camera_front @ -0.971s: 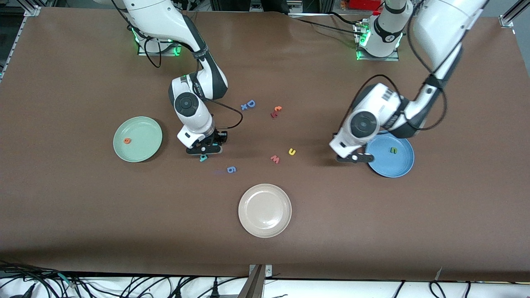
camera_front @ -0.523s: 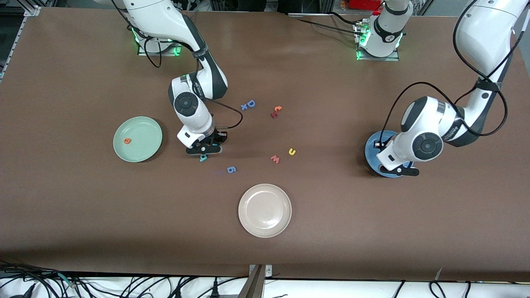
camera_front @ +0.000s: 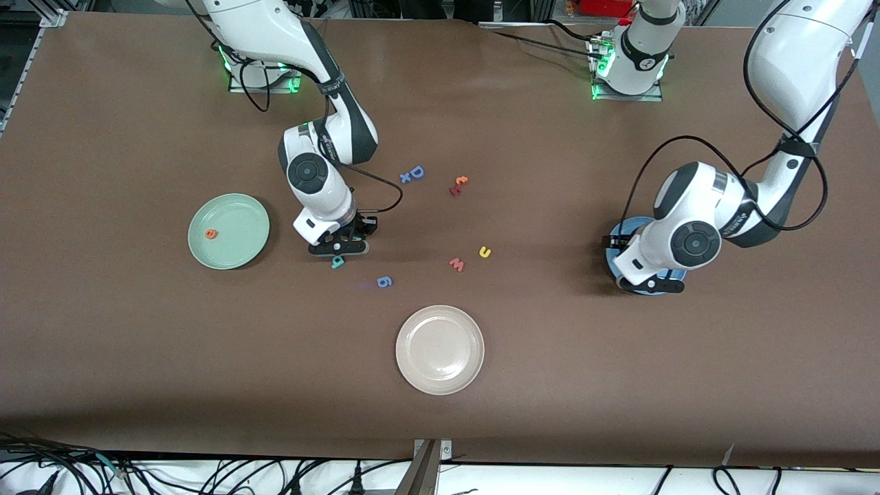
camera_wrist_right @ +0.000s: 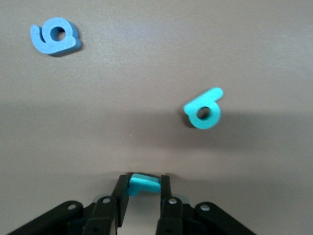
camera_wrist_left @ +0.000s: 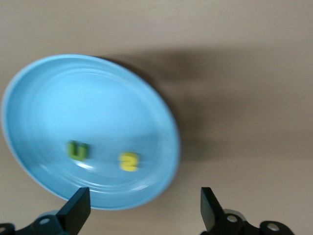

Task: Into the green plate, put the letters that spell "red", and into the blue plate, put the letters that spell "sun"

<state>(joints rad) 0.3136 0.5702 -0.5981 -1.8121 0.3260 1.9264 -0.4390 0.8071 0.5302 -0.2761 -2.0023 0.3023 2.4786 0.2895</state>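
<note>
Right hand [camera_wrist_right: 142, 196], low over the table [camera_front: 137, 357] beside the green plate [camera_front: 240, 234], grasps the teal "r" [camera_wrist_right: 143, 184] for transfer; teal "d" [camera_wrist_right: 203, 110] lies adjacent; left hand [camera_wrist_left: 142, 210] hangs released over the blue plate [camera_wrist_left: 49, 93], now holding green "n" [camera_wrist_left: 78, 150] and yellow "s" [camera_wrist_left: 129, 161].

White arms [camera_front: 323, 185], dark joints, black cables, black tools.

Left claw [camera_front: 650, 283] apparently over the blue plate [camera_front: 613, 242].

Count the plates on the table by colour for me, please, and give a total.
green plate: 1
blue plate: 1
beige-white plate: 1
Total: 3
</note>
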